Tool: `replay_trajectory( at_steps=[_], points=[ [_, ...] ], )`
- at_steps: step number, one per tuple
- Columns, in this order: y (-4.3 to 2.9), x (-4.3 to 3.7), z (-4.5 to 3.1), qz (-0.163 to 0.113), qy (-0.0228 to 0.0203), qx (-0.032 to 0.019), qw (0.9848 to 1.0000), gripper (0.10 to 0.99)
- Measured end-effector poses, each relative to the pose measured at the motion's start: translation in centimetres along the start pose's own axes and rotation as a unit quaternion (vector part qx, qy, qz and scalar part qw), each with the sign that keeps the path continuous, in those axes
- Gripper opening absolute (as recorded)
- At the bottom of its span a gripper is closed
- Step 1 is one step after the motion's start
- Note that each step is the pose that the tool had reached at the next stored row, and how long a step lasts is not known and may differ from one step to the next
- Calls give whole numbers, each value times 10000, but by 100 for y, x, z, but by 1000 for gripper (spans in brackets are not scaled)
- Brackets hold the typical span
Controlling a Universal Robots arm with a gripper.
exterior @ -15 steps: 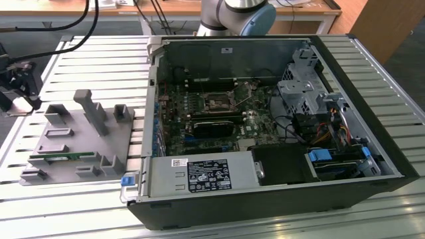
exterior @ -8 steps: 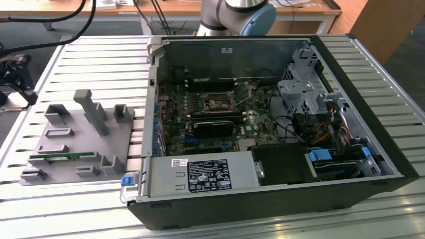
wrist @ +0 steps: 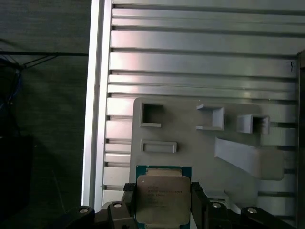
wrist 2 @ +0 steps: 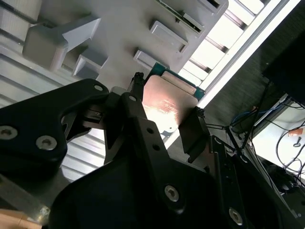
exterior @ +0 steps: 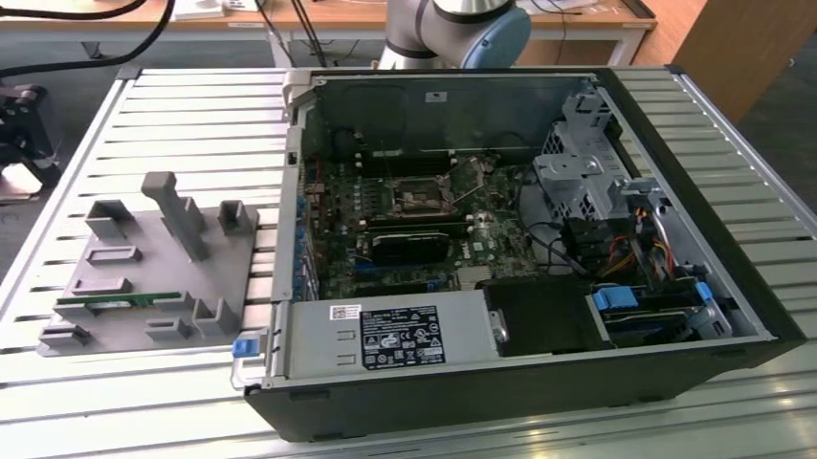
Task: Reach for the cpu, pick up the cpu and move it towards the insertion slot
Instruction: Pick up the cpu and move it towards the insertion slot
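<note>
In both wrist views my gripper (wrist: 163, 206) (wrist 2: 164, 110) is shut on the cpu (wrist: 163, 198) (wrist 2: 167, 101), a flat square chip with a silvery top and a thin green rim. One black finger (wrist: 128, 204) presses each of two opposite edges. The chip hangs well above the grey plastic fixture (wrist: 200, 143) (wrist 2: 119, 43). In the exterior view the insertion slot (exterior: 419, 196), a square socket with a metal frame and dark centre, sits on the motherboard inside the open computer case (exterior: 537, 382), to the exterior view's right of the fixture (exterior: 141, 287).
A long green memory stick (exterior: 121, 303) lies in the fixture, which has an upright post (exterior: 175, 215). The slatted aluminium table (exterior: 191, 124) carries fixture and case. Inside the case are a power supply (exterior: 383, 335), drive cage (exterior: 581, 177) and cables (exterior: 638, 253). The arm's base (exterior: 453, 29) stands behind.
</note>
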State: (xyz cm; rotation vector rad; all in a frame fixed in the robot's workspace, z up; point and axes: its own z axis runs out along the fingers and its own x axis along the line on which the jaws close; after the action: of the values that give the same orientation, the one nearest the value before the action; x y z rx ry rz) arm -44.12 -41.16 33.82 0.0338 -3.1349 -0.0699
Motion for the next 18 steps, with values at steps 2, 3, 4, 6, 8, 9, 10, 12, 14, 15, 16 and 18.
replay_trajectory(
  at_steps=[2,3,4,6,8,9,10,12,14,15,16,18],
  points=[
    [2,0,-43,0,0,0,10000,545],
    [3,0,-61,0,0,0,10000,545],
    [4,0,-78,0,-1,-1,10000,545],
    [5,1,-108,0,0,0,10000,545],
    [7,1,-144,0,0,0,10000,545],
    [8,1,-163,0,0,0,10000,545],
    [9,1,-185,0,0,0,10000,545],
    [11,1,-227,0,-1,0,10000,545],
    [12,1,-270,0,0,0,10000,545],
    [13,1,-291,0,0,0,10000,545],
    [14,1,-311,0,0,0,10000,545],
    [17,2,-355,0,0,0,10000,545]
  ],
)
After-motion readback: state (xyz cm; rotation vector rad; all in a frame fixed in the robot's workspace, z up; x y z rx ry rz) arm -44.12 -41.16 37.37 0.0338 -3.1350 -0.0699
